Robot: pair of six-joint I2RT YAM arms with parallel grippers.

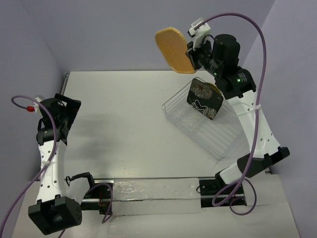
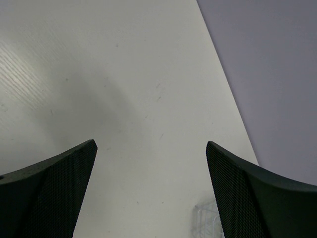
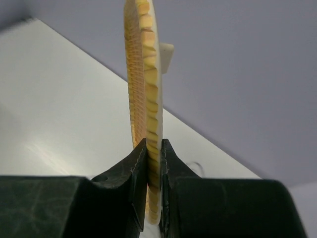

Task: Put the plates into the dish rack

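Note:
My right gripper (image 1: 190, 49) is shut on the rim of the rectangular woven yellow bamboo plate (image 1: 174, 49) and holds it on edge, high above the table's far edge. In the right wrist view the plate (image 3: 143, 74) stands upright between the closed fingertips (image 3: 140, 153). The wire dish rack (image 1: 218, 141) lies on the table at the right. The black flowered plate (image 1: 204, 99) stands upright in its far end. A tan edge (image 1: 214, 89) shows just behind it. My left gripper (image 1: 67, 106) is open and empty at the table's left edge; its wrist view (image 2: 151, 163) shows bare table.
The white table (image 1: 124, 129) ends at a grey wall at the back and right. A purple cable (image 1: 247, 29) arcs over the right arm. A pale strip (image 1: 148, 191) runs along the near edge between the arm bases.

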